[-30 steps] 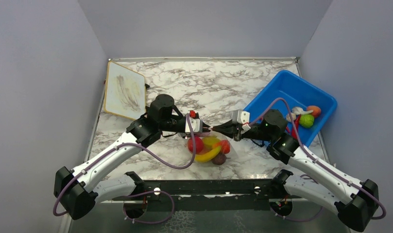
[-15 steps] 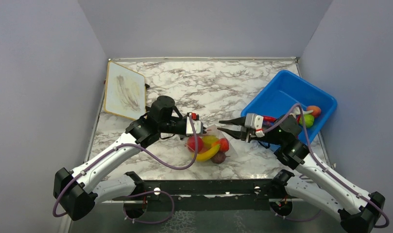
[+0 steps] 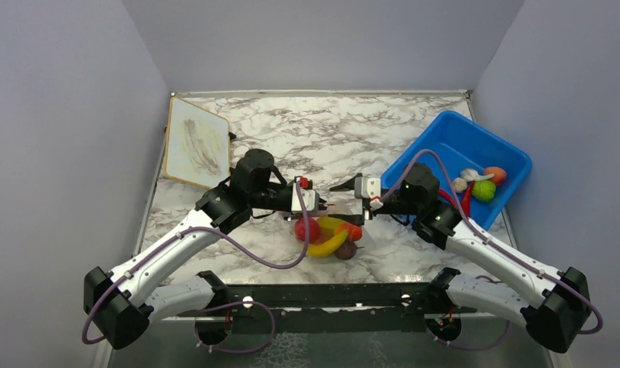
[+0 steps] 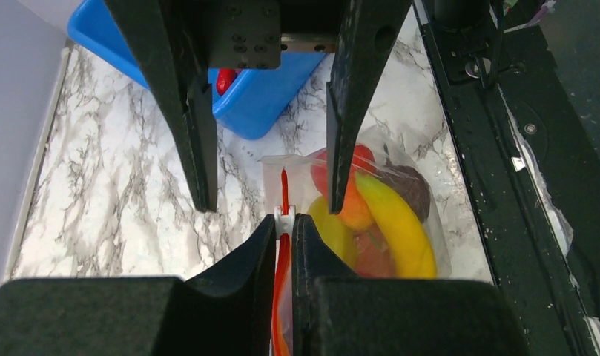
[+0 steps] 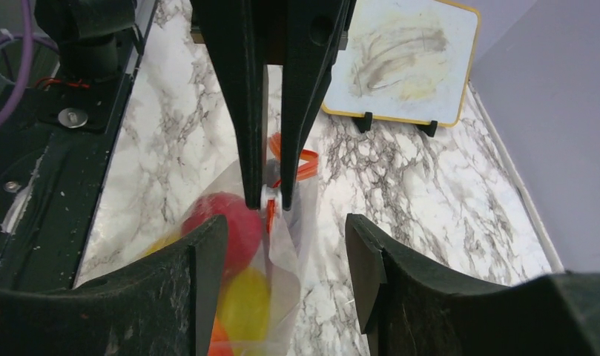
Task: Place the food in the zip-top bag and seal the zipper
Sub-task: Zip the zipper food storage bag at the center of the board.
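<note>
the marbled bench (image 3: 329,130) carries everything. the blue bin (image 3: 444,146) sits well off to the right of the zip-top bag (image 3: 331,236) and has a few pieces of food (image 3: 483,188) in it.

the bag is near the bench's front edge, between the two arms, with its mouth at the top. a banana (image 4: 397,222), a red round fruit (image 5: 222,226) and other pieces are already inside.

the left hand (image 4: 284,226) is at the bag's mouth, well in from its left corner, clamped shut on the zipper (image 4: 284,189). the right hand (image 5: 282,222) faces it from the bag's right side. its fingers are spread wide and hold nothing, one on each side of the bag's mouth.

the zipper's long axis runs straight from the left hand toward the gap in the right hand, so the two hands are lined up along the strip. a small white slider (image 5: 271,196) sits on the strip right at the left fingertips, well in from the left end of the bag's mouth.

as i judge it, sealing depends on the right hand closing across that line near the slider. it would then run along the strip, away from the left hand's anchoring grip.
</note>
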Controlling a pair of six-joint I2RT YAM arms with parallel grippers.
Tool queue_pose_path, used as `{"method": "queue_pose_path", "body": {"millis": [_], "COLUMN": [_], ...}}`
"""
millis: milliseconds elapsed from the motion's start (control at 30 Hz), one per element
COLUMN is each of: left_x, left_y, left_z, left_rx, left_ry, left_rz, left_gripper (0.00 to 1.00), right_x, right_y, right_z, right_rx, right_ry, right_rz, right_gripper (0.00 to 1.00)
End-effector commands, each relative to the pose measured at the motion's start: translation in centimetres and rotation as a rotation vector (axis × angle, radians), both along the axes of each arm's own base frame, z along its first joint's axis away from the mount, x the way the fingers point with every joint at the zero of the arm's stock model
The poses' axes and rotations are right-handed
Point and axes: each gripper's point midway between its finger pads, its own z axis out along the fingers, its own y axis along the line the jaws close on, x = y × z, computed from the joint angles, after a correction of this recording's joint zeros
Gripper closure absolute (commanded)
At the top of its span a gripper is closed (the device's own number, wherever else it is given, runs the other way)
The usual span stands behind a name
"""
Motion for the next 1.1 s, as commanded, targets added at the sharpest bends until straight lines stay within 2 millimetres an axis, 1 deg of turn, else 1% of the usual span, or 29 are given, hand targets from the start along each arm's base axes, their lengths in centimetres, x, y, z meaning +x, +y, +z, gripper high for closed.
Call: {"method": "queue_pose_path", "body": {"millis": [0,67,100,133,167,200,233,333,400,467,533,600,667,800,967,1067], "left_x": [-0.4,-0.3,-0.3,-0.3,-0.4,-0.4,-0.2,0.3,0.7,1.0,1.0,0.9,1.0,1.1,1.1,0.6], "left_y": [-0.3,-0.3,-0.3,-0.3,-0.3,-0.3,-0.3,0.1,0.4,0.7,0.8,1.0,1.1,1.5,2.0,1.8], "left_z": [2.5,2.7,2.8,2.9,2.9,3.0,3.0,2.6,2.2,1.9,1.6,1.5,1.2,0.7,-0.5,-0.3], "left_rx": [-0.046,-0.043,-0.042,-0.042,-0.043,-0.042,-0.037,0.004,0.028,0.039,0.043,0.046,0.051,0.061,0.08,0.061], "left_ry": [-0.04,-0.042,-0.043,-0.044,-0.044,-0.043,-0.04,-0.03,-0.024,-0.021,-0.019,-0.017,-0.021,-0.048,-0.05,-0.029], "left_rz": [-0.039,-0.04,-0.043,-0.045,-0.046,-0.044,-0.034,0.006,0.032,0.058,0.066,0.07,0.075,0.084,0.096,0.078], "left_gripper": [1.0,1.0,1.0,1.0,1.0,1.0,1.0,1.0,1.0,1.0,1.0,1.0,1.0,1.0,1.0,1.0], "right_x": [0.9,1.8,2.0,2.1,2.2,2.2,2.2,1.7,0.3,-1.1,-1.6,-1.2,-1.1,-1.7,-2.1,-2.0], "right_y": [0.9,0.9,0.9,0.9,1.0,1.0,0.9,0.1,-0.3,-0.4,-0.4,-0.5,-0.6,-0.9,-0.9,-0.7], "right_z": [1.2,0.7,0.7,0.8,1.1,1.5,1.9,4.0,5.6,6.5,6.3,5.4,5.0,5.8,5.4,5.0], "right_rx": [-0.001,-0.012,-0.007,-0.007,-0.002,0.002,0.005,0.072,0.126,0.153,0.153,0.145,0.145,0.163,0.174,0.188], "right_ry": [-0.079,-0.089,-0.086,-0.085,-0.087,-0.088,-0.097,-0.108,-0.132,-0.137,-0.135,-0.123,-0.107,-0.097,-0.072,-0.02], "right_rz": [0.022,-0.013,-0.024,-0.029,-0.032,-0.032,-0.037,-0.074,-0.035,0.022,0.042,0.017,0.001,0.012,0.022,0.017], "right_gripper": [0.4,0.42,0.46,0.56,0.78,0.95,0.99,0.99,0.99,0.99,0.99,0.99,0.99,0.99,0.99,0.99]}}
